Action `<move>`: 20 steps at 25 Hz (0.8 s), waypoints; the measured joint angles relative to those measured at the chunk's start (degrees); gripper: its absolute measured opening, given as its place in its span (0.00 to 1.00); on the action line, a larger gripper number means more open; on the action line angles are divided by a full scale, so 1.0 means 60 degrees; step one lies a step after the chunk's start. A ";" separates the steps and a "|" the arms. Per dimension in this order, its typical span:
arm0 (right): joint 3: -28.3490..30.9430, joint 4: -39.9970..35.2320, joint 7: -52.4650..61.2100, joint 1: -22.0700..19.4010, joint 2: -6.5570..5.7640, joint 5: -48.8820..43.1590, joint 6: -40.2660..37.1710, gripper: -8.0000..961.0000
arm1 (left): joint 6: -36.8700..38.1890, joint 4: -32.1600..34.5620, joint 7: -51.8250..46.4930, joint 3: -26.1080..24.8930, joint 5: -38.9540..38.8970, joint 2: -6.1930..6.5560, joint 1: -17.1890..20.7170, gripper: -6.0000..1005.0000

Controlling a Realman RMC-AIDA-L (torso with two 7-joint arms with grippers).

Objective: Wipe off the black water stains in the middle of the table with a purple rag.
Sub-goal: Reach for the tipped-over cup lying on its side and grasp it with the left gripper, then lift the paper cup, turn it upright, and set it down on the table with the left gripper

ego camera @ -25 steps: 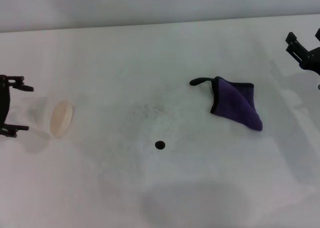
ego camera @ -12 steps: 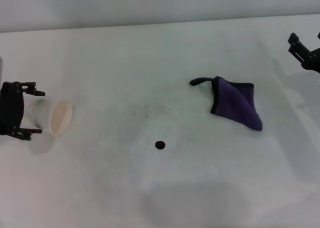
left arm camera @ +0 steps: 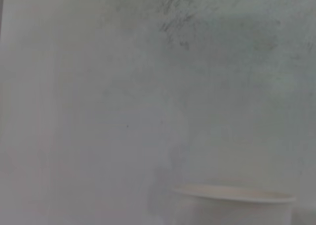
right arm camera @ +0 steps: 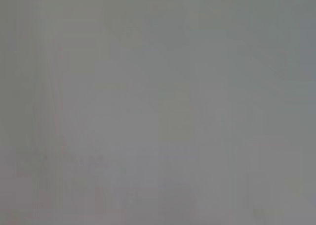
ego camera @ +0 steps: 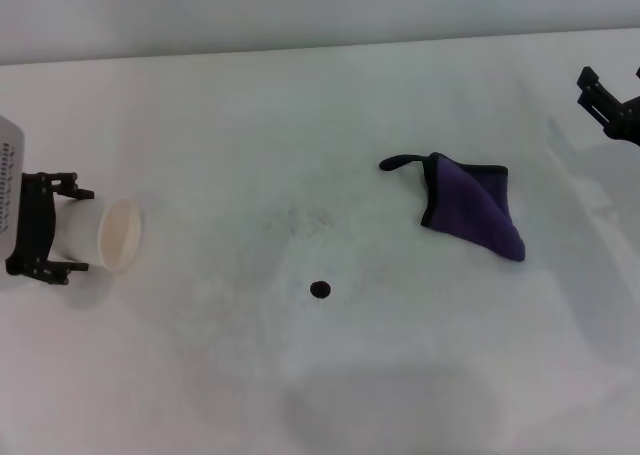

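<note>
The black water stain (ego camera: 319, 289) is one tiny round dot in the middle of the white table (ego camera: 300, 105). The purple rag (ego camera: 470, 210), folded, with black edging and a thin loop tail, lies to the right of the dot and farther back. My right gripper (ego camera: 612, 87) hangs at the table's far right edge, open and empty, well clear of the rag. My left gripper (ego camera: 75, 228) is at the far left, its fingers on either side of a cream paper cup (ego camera: 105, 237) that lies sideways with its mouth towards the dot. The right wrist view shows only bare surface.
Faint grey speckles (ego camera: 300, 217) lie just behind the dot. The cup's rim (left arm camera: 232, 194) shows in the left wrist view, with grey scuffs (left arm camera: 175, 17) on the table beyond it.
My left gripper has come further into view from the left around the cup, and the cup's mouth still faces the dot. The right gripper has drawn slightly to the right. Rag and dot have not moved.
</note>
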 joint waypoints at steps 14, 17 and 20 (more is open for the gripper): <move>0.0000 -0.0022 0.0000 -0.0028 0.0002 -0.0002 -0.0179 0.90 | 0.0434 -0.0244 -0.0073 -0.0013 -0.0369 -0.0010 0.0057 0.80; 0.0000 -0.0015 0.0000 -0.0028 0.0002 -0.0003 -0.0180 0.90 | 0.0524 -0.0223 -0.0086 -0.0081 -0.0857 -0.0002 0.0131 0.76; 0.0000 -0.0009 0.0001 -0.0028 0.0004 -0.0003 -0.0181 0.90 | 0.0758 -0.0155 -0.0088 -0.0129 -0.1790 0.0022 0.0263 0.74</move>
